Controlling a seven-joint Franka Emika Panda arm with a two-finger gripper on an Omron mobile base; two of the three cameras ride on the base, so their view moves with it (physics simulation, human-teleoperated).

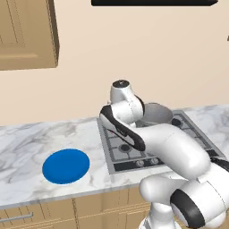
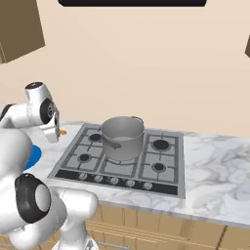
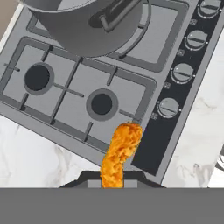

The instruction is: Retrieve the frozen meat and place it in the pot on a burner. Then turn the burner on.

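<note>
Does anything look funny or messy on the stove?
Nothing is spilled or broken. The pot stands upright on the stove's middle burner. The orange frozen meat hangs from the pincer above the stove's edge.

The scene was evenly and brightly lit, with no single light source to be made out. Only faint, soft shadows were cast, as under the pot (image 2: 123, 137) on the stove (image 2: 163, 166). A dull sheen (no hard glare) was seen on the pot's metal. All views were rendered slightly soft, and edges were left mildly jagged; no edge distortion was noticed.
</note>
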